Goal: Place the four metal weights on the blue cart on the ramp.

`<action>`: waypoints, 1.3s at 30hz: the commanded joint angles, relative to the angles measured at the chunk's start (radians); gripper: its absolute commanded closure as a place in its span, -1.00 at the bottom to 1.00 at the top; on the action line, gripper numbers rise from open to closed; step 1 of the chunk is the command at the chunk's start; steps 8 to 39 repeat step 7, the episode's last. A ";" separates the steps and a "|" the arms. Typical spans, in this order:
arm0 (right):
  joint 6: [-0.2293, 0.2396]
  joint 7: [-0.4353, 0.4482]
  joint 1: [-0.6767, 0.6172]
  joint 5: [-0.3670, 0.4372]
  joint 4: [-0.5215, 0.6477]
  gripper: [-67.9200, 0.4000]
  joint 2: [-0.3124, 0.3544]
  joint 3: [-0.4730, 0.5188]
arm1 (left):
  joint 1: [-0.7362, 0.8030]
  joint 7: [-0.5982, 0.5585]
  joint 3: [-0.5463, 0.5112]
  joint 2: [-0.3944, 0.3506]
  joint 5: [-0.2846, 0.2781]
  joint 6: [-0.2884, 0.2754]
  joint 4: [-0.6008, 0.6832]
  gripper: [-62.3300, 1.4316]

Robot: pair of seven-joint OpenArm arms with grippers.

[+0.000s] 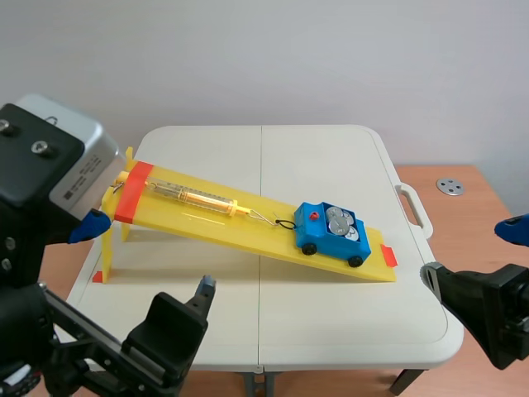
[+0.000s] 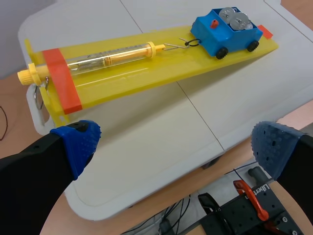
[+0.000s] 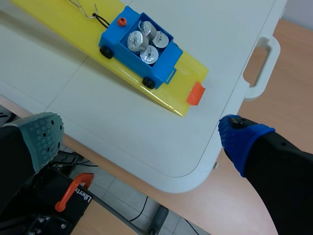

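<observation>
The blue cart (image 1: 330, 234) sits low on the yellow ramp (image 1: 248, 223), hooked to a yellow spring scale (image 1: 194, 197). Several silver metal weights (image 1: 340, 222) lie in its bed. From the right wrist view the cart (image 3: 139, 46) and its weights (image 3: 145, 43) lie ahead of my right gripper (image 3: 142, 142), which stands open with nothing between its fingers. In the left wrist view the cart (image 2: 226, 32) and weights (image 2: 234, 19) are far ahead of my left gripper (image 2: 173, 144), open over the table's near edge, holding nothing.
The white folding table (image 1: 264, 331) carries the ramp; its handle (image 1: 413, 207) juts out at the right. A small grey disc (image 1: 450, 187) lies on the wooden surface beyond. An orange piece marks the ramp's low end.
</observation>
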 commanded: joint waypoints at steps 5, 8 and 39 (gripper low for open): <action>-0.005 0.134 0.026 0.066 0.082 -0.95 0.016 0.037 | -0.002 -0.142 -0.018 -0.010 -0.015 0.040 0.051 -1.00; -0.005 0.134 0.026 0.066 0.082 -0.95 0.016 0.037 | -0.002 -0.145 -0.018 -0.010 -0.015 0.040 0.051 -1.00; -0.005 0.134 0.026 0.066 0.082 -0.95 0.016 0.037 | -0.002 -0.145 -0.018 -0.010 -0.015 0.040 0.051 -1.00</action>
